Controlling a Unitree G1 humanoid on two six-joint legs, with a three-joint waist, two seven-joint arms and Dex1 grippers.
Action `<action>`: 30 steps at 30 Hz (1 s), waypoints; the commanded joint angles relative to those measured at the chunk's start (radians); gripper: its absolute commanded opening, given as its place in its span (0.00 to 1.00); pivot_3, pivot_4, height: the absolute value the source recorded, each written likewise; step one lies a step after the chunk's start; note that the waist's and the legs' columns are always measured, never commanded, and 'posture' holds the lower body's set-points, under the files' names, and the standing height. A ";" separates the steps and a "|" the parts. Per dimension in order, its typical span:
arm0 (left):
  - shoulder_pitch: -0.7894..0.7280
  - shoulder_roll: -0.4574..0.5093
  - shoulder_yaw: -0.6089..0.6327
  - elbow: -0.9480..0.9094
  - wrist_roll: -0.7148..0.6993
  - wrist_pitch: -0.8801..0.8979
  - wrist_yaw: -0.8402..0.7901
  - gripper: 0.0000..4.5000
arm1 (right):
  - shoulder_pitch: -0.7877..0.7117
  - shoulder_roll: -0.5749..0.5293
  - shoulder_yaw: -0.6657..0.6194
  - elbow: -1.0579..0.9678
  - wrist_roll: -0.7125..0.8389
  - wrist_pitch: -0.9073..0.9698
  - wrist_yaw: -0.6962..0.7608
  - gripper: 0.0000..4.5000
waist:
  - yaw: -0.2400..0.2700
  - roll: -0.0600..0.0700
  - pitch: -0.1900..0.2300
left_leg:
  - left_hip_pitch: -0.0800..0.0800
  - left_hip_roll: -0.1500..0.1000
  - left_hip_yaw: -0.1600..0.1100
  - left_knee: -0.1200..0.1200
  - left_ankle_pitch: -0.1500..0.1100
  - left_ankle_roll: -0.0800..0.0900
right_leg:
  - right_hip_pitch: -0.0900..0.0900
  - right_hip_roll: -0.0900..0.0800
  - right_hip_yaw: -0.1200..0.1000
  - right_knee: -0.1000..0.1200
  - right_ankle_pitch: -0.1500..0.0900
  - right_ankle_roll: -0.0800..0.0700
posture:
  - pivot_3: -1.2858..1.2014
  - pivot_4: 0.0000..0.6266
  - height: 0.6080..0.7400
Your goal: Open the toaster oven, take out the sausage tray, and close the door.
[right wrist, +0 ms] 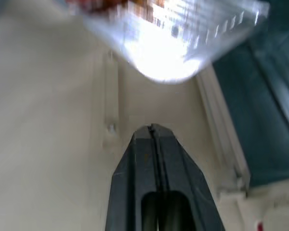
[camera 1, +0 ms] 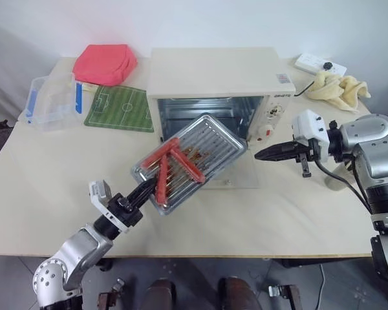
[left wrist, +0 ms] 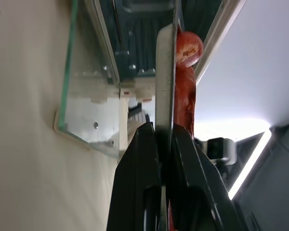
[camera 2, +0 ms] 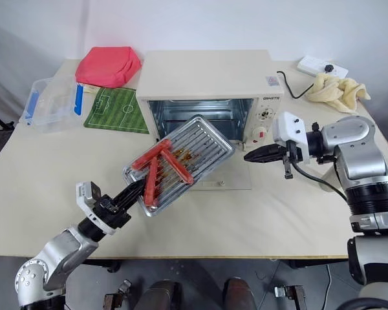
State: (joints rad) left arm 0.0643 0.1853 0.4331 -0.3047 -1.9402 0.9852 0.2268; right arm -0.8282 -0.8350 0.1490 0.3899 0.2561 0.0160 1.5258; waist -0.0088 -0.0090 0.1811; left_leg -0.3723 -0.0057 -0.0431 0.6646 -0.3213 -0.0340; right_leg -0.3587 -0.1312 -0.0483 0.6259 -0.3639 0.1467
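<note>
The cream-white toaster oven (camera 1: 210, 72) stands at the back of the table, and its glass door (camera 1: 236, 174) lies flat open on the table in front of it. The silver sausage tray (camera 1: 194, 158) hangs tilted in the air before the oven's mouth, with three red sausages (camera 1: 169, 165) on it. My left gripper (camera 1: 144, 191) is shut on the tray's near rim, seen edge-on in the left wrist view (left wrist: 164, 139). My right gripper (camera 1: 258, 155) is shut and empty, level beside the oven's knob panel, right of the tray and above the open door (right wrist: 111, 106).
A green football-pitch mat (camera 1: 119, 108), a clear plastic box with blue clips (camera 1: 52, 100) and a red pouch (camera 1: 105, 63) lie at the back left. A yellow cloth (camera 1: 339, 89) and a white power strip (camera 1: 320, 64) sit at the back right.
</note>
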 commanded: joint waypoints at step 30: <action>0.503 -0.019 0.154 -0.214 -0.032 -0.224 -0.257 0.00 | -0.091 0.086 0.046 0.493 -0.256 -0.446 -0.067 0.01 | 0.007 0.000 0.000 | 0.004 0.001 0.009 0.000 -0.001 0.000 | 0.008 0.002 -0.002 -0.007 0.002 -0.003 | 0.52 0.24 1.00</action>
State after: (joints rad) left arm 0.5574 0.1598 0.5485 -0.5144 -1.9437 0.7486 0.0163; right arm -0.9154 -0.7188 0.2064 0.8439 0.0232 -0.4325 1.4495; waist -0.0014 -0.0087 0.1815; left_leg -0.3685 -0.0052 -0.0348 0.6652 -0.3221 -0.0338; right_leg -0.3509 -0.1297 -0.0506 0.6191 -0.3624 0.1436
